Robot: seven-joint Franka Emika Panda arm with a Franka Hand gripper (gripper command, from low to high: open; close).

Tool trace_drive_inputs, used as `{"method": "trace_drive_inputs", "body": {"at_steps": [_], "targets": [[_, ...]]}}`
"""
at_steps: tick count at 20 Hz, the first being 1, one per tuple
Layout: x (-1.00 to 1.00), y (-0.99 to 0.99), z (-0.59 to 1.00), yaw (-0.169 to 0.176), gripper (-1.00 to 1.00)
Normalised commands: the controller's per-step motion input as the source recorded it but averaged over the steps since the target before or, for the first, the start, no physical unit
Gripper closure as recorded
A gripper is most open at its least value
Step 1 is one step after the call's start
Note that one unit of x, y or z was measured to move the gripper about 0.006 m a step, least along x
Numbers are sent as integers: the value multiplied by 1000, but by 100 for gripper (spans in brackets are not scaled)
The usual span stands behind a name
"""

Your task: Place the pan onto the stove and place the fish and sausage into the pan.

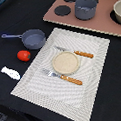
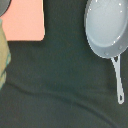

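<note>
Occupying the stove (image 1: pixel 102 22) at one o'clock: a grey pot (image 1: pixel 86 8). The placemat (image 1: pixel 66 64) carries plate (image 1: pixel 65 62) and cutlery. At nine o'clock lie the pan (image 1: pixel 32 38), sausage (image 1: pixel 24 55) and fish (image 1: pixel 10 73), apart. Wrist view alone shows a white frying pan (image 2: pixel 106 25); gripper unseen, fingers open.

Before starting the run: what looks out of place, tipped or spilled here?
Nothing stands out. The small grey-blue saucepan, red-orange sausage piece and white toy fish sit apart on the dark table, off the pinkish stove board. Nothing looks spilled.
</note>
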Motion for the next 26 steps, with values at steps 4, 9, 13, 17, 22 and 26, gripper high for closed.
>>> {"method": "trace_drive_inputs", "body": {"at_steps": [4,9,13,17,22,26], "targets": [[3,-28,-44,0,-100],[0,-151,-172,-2,-100],[-1,-509,-281,-3,-100],[-7,-680,-287,-14,-100],[-2,-634,-277,-39,-100],[-42,-670,-395,-72,-100]]}}
